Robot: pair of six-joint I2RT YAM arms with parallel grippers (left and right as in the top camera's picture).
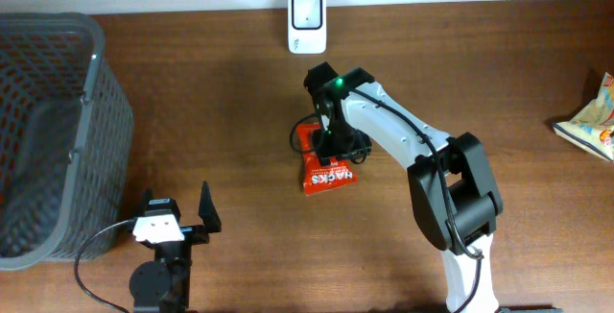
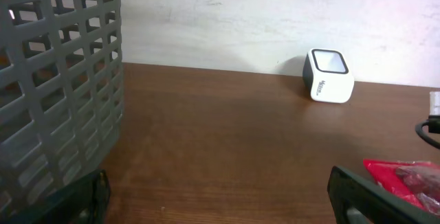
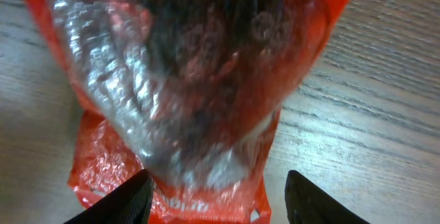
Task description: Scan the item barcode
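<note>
The item is a red snack bag point(image 1: 327, 172) with a clear window, lying flat on the wooden table below the white barcode scanner point(image 1: 307, 11). My right gripper point(image 1: 331, 140) hovers over the bag's upper end. In the right wrist view the bag point(image 3: 185, 80) fills the frame and my right gripper point(image 3: 216, 203) stands open, its dark fingers apart over the bag's lower edge, pinching nothing. My left gripper point(image 1: 177, 215) rests open near the front left, far from the bag. The left wrist view shows the scanner point(image 2: 328, 76) and a corner of the red bag point(image 2: 405, 179).
A tall grey mesh basket point(image 1: 48, 131) fills the left side and looms close in the left wrist view point(image 2: 55, 93). A yellow snack packet point(image 1: 590, 121) lies at the right edge. The wall runs behind the scanner.
</note>
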